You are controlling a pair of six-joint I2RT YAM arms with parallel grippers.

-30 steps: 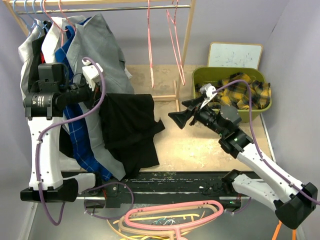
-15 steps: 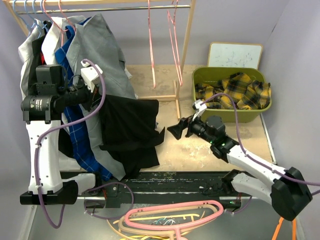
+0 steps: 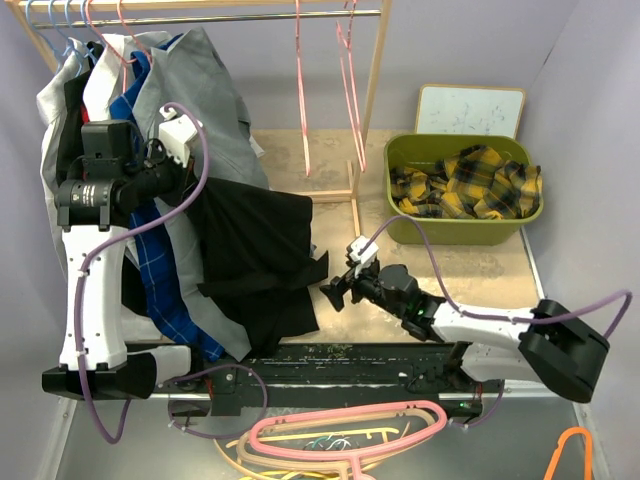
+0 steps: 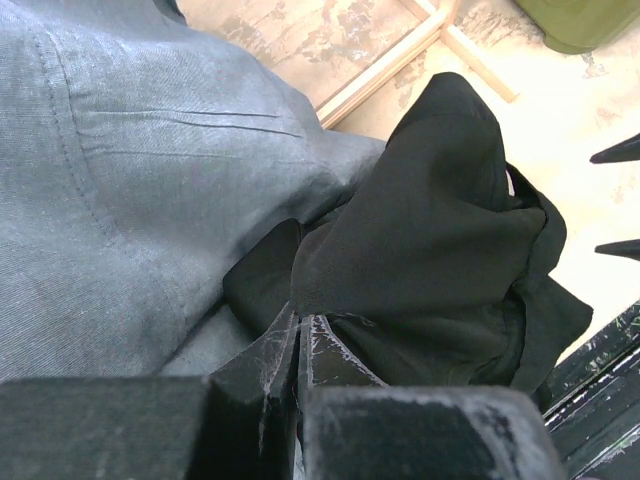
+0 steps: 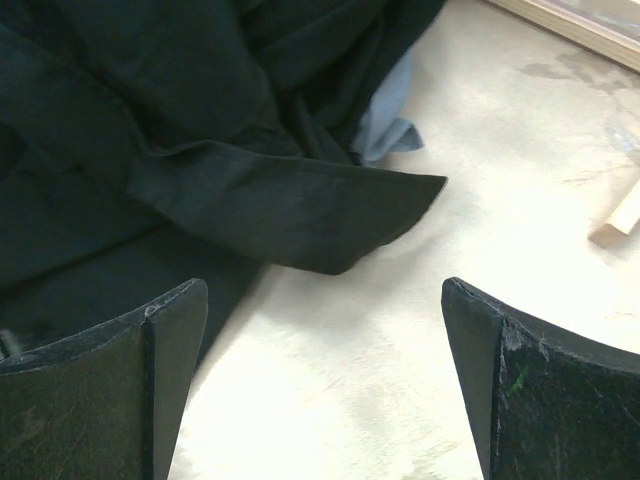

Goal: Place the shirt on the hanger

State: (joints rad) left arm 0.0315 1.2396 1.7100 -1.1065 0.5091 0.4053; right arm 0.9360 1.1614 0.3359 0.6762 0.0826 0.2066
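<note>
The left gripper (image 3: 197, 186) is raised at the left of the scene, and its wrist view shows its fingers (image 4: 300, 345) pressed together with a fold of the shirt (image 3: 255, 250) pinched between them. The black cloth (image 4: 440, 220) hangs down from that pinch in front of the large grey shirt (image 3: 205, 90), its lower part bunched on the table (image 3: 440, 270) near the front edge. The right gripper (image 3: 328, 292) lies low over the table, pointing left, its jaws spread wide and holding nothing. In its wrist view the 2 fingers (image 5: 110, 350) frame bare tabletop, with a pointed flap of the black shirt (image 5: 300, 215) lying just beyond them, apart from both tips. A thin pink hanger (image 3: 301, 100) hangs edge-on from the wooden rail (image 3: 250, 17) at the far side, well apart from the shirt and carrying no cloth; more thin pink ones (image 3: 352, 90) hang just to its right. At the far right a green bin (image 3: 450, 233) holds a yellow-and-black plaid cloth (image 3: 470, 180), with a small whiteboard (image 3: 470, 110) behind it. A thicker pink hanger (image 3: 350, 428) lies at the near edge, below the arm bases.
</note>
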